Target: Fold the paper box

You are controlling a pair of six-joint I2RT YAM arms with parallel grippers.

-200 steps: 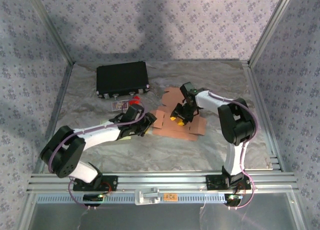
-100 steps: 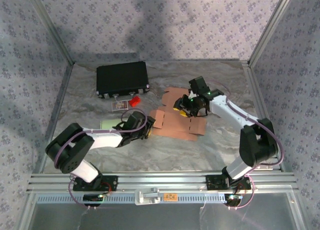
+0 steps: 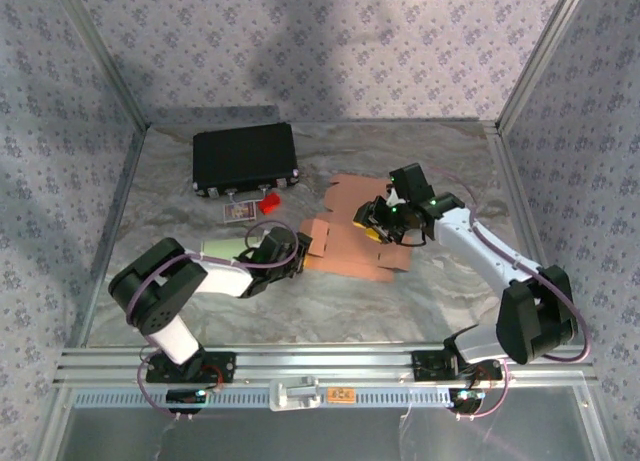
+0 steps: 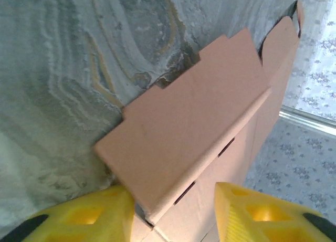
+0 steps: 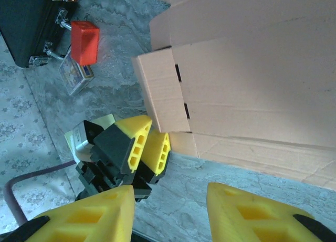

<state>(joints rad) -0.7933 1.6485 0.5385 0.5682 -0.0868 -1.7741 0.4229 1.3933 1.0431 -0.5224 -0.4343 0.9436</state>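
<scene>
**Q:** What was closest to the near edge of the table (image 3: 400,301)?

**A:** First came bare marbled surface, then the left gripper (image 3: 292,253), reaching in low from the left side toward the middle. Its yellow fingers (image 4: 89,216) stood part-way apart around a raised flap at the left end of the paper box (image 3: 350,246). One finger touched the flap and a gap showed between the flap and the other finger. It was open rather than clamped.

**Q:** And the box itself?

**A:** It was an unfolded sheet of brown cardboard lying about the middle of the table, a little toward the far edge. Slots were cut along its creases. Its left flap tilted up off the surface, and the rest looked flat.

**Q:** Where was the right gripper (image 3: 383,219)?

**A:** It was over the far right part of the box, reaching in from the right side. Its two yellow fingers stood apart, holding nothing. They were not touching the cardboard.

**Q:** Anything beyond that?

**A:** Just past the box's far left corner sat a small red block (image 5: 85,41) beside a little card (image 5: 79,76). Behind them, near the far left corner of the table, lay a closed black case (image 3: 245,158), its metal latches facing the box.
</scene>
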